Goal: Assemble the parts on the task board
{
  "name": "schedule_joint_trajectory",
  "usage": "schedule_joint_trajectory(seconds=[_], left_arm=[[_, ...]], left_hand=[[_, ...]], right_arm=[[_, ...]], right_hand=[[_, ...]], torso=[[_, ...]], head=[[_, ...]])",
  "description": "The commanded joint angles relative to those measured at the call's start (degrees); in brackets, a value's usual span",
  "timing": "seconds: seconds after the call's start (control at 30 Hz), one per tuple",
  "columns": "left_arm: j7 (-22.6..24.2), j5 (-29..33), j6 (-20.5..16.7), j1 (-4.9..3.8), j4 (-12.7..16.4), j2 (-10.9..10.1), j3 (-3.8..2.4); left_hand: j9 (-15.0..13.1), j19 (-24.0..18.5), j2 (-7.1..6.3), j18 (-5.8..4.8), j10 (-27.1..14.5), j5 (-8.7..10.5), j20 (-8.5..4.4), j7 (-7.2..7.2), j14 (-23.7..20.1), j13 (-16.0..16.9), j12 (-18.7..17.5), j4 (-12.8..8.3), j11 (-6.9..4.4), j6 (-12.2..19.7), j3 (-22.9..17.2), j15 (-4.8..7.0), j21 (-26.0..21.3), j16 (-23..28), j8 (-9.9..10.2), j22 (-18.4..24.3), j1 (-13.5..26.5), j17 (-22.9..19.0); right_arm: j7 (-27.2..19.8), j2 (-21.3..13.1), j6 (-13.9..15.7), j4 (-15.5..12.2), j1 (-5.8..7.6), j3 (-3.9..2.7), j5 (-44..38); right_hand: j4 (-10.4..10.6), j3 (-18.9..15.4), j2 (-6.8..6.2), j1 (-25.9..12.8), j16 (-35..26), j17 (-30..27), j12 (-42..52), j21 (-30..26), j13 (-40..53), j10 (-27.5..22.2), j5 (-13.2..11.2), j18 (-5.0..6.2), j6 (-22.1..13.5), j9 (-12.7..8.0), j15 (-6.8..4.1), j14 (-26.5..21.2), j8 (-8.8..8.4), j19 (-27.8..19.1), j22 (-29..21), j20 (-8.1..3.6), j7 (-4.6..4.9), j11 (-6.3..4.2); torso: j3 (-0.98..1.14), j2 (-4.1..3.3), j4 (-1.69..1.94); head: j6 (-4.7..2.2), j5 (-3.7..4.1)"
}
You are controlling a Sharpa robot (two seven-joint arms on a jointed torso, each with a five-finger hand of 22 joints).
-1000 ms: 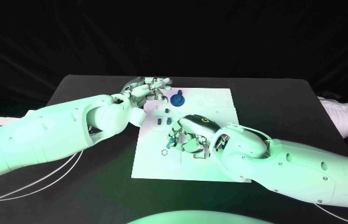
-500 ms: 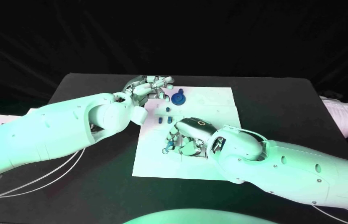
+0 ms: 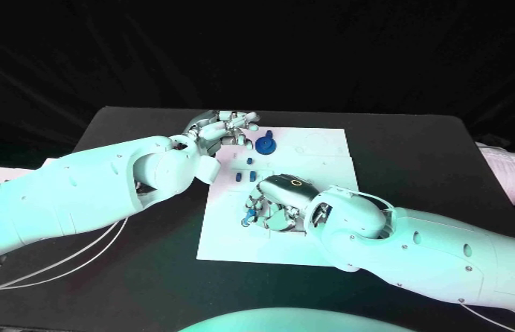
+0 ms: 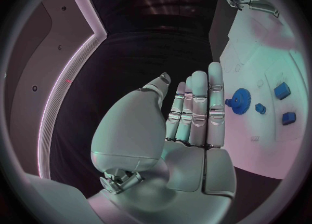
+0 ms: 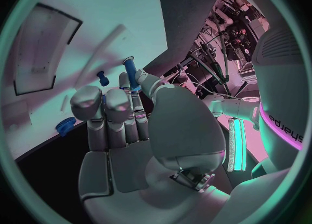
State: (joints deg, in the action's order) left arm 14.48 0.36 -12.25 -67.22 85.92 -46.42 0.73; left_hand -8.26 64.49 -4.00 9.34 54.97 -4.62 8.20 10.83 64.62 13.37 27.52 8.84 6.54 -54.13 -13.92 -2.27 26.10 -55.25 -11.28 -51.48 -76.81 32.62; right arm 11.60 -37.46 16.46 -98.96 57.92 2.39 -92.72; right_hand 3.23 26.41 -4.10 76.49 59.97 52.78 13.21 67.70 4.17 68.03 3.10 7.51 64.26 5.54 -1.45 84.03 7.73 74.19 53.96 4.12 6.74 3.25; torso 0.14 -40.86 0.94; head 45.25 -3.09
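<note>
Your right hand (image 5: 120, 125) pinches a blue peg (image 5: 130, 73) over the task board's (image 3: 322, 149) near left; a tilt could jam it. Your left hand (image 3: 220, 132), released, hovers at the far-left corner.

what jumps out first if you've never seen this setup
The white task board in the middle of the black table, with a blue gear near its far edge. The right hand sits low over the board, pinching a blue peg; the left hand hovers open by the board's far corner.
</note>
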Motion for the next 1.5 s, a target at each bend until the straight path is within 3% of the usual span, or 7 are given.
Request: schedule_joint_trajectory(seconds=[0.03, 0.8, 0.97, 1.1, 1.3, 1.43, 1.5], left_arm=[[0.3, -0.2, 1.0, -0.01, 0.1, 0.1, -0.04], [0.3, -0.2, 1.0, -0.01, 0.1, 0.2, -0.04], [0.3, -0.2, 1.0, -0.01, 0.1, 0.2, -0.04], [0.3, -0.2, 1.0, -0.01, 0.1, 0.2, -0.04], [0.3, -0.2, 0.9, -0.01, 0.1, 0.2, -0.04], [0.2, -0.2, 0.9, -0.01, 0.1, 0.1, -0.04], [0.2, -0.2, 1.0, -0.01, 0.1, 0.1, -0.04]], left_hand=[[0.1, 0.5, 0.15, 1.07, -0.4, -0.26, -0.02, -0.08, -0.4, 0.1, 0.2, -0.1, 0.1, 0.5, 0.3, -0.05, -0.2, -0.3, -0.3, 0.1, -0.5, -0.1], [0.1, 0.5, 0.15, 1.07, -0.4, -0.26, -0.02, -0.08, -0.4, 0.1, 0.2, -0.1, 0.1, 0.5, 0.3, -0.05, -0.2, -0.3, -0.3, 0.1, -0.5, -0.1], [0.1, 0.5, 0.15, 1.07, -0.4, -0.26, -0.02, -0.08, -0.4, 0.1, 0.2, -0.1, 0.1, 0.5, 0.3, -0.05, -0.2, -0.3, -0.3, 0.1, -0.5, -0.1], [0.1, 0.5, 0.15, 1.07, -0.4, -0.26, -0.02, -0.08, -0.4, 0.1, 0.2, -0.1, 0.1, 0.5, 0.3, -0.05, -0.2, -0.3, -0.3, 0.1, -0.5, -0.1], [0.1, 0.5, 0.15, 1.07, -0.4, -0.26, -0.02, -0.08, -0.4, 0.1, 0.2, -0.1, 0.1, 0.5, 0.3, -0.05, -0.2, -0.3, -0.3, 0.1, -0.5, -0.1], [0.1, 0.5, 0.15, 1.07, -0.4, -0.26, -0.02, -0.08, -0.4, 0.1, 0.2, -0.1, 0.1, 0.5, 0.3, -0.05, -0.2, -0.3, -0.3, 0.1, -0.5, -0.1], [0.1, 0.5, 0.15, 1.07, -0.4, -0.26, -0.02, -0.08, -0.4, 0.1, 0.2, -0.1, 0.1, 0.5, 0.3, -0.05, -0.2, -0.3, -0.3, 0.1, -0.5, -0.1]], right_arm=[[0.7, 0.3, -1.1, 0.2, -0.16, 0.02, -1.6], [2.2, 1.7, -4.4, 1.2, -0.38, 0.36, -3.8], [2.2, 2.0, -3.6, 1.2, -0.4, 0.48, -4.2], [2.0, 2.2, -3.0, 1.1, -0.42, 0.54, -4.2], [1.5, 2.2, -2.1, 0.8, -0.46, 0.61, -4.2], [1.1, 2.0, 0.1, 0.4, -0.56, 0.63, -4.3], [0.6, 1.7, 2.7, 0.1, -0.64, 0.63, -4.0]], right_hand=[[-0.5, 0.0, 0.0, 0.7, 0.1, -0.1, -0.3, 0.4, 0.0, -0.3, 0.3, -0.33, 0.4, 0.1, -0.14, 0.9, 0.24, 0.4, 0.0, 0.15, 0.14, -0.08], [-0.7, -0.6, -0.45, 0.6, -0.1, -0.4, -0.8, 0.1, 0.0, -0.9, 0.3, -0.26, -0.2, 0.0, 0.06, 0.7, 0.02, 0.1, -0.4, 0.27, 0.47, 0.21], [-0.5, -2.0, -2.1, -0.5, -0.8, -1.3, -2.5, -0.7, -0.4, -4.4, 0.6, -0.13, -3.6, -0.8, 1.14, 0.3, -1.74, -0.7, -1.6, 1.02, 2.0, 1.59], [-0.4, -3.3, -3.11, -1.1, -0.8, -1.3, -2.8, -0.9, -0.3, -6.0, 1.4, -0.03, -5.3, -1.2, 1.46, 0.2, -2.71, -0.9, -1.8, 1.46, 2.08, 1.96], [-0.4, -4.5, -3.61, -1.3, -0.7, -1.3, -2.4, -1.1, -0.2, -6.8, 2.0, 0.08, -6.2, -1.5, 1.53, 0.1, -3.33, -1.2, -2.1, 1.64, 2.08, 2.02], [-0.4, -5.5, -3.81, -1.3, -0.7, -1.3, -2.3, -1.3, -0.1, -7.7, 2.1, 0.15, -6.6, -1.5, 1.62, 0.1, -3.58, -1.4, -2.5, 1.72, 2.19, 2.13], [-0.4, -6.0, -3.86, -1.3, -0.7, -1.5, -2.1, -1.5, -0.1, -8.4, 2.2, 0.21, -6.7, -1.5, 1.7, 0.1, -3.66, -1.6, -2.8, 1.79, 2.29, 2.24]], torso=[[0.01, 0.01, 0.0], [0.0, 0.0, 0.0], [0.0, 0.02, -0.01], [-0.01, 0.03, -0.01], [-0.02, 0.02, 0.0], [0.0, 0.02, -0.02], [0.01, 0.01, 0.0]], head=[[0.09, -0.09], [0.39, -0.04], [0.48, -0.05], [0.49, -0.07], [0.52, -0.08], [0.54, -0.12], [0.53, -0.13]])
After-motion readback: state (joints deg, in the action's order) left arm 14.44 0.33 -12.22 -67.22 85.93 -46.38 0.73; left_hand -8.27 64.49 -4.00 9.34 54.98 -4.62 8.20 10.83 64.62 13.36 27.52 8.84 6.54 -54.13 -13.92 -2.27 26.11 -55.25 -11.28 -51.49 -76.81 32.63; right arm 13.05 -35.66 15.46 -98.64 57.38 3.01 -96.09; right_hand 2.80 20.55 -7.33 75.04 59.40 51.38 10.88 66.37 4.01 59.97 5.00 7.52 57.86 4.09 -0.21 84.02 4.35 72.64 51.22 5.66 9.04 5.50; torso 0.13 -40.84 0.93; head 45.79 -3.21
